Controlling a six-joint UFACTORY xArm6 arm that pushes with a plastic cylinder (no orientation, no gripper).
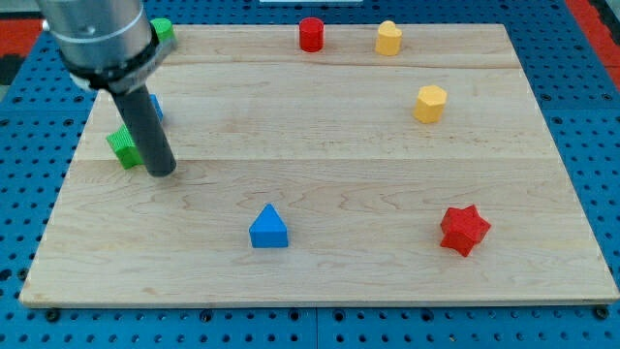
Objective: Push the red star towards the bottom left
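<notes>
Light wooden board on blue table with holes. Blue triangle block near bottom middle. Red round block and yellow block at top. Yellow six-sided block at right. Green blocks at left and top left.

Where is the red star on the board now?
The red star lies at the view's lower right of the wooden board, well right of the blue triangle and below the yellow hexagon; my tip is far left.
</notes>
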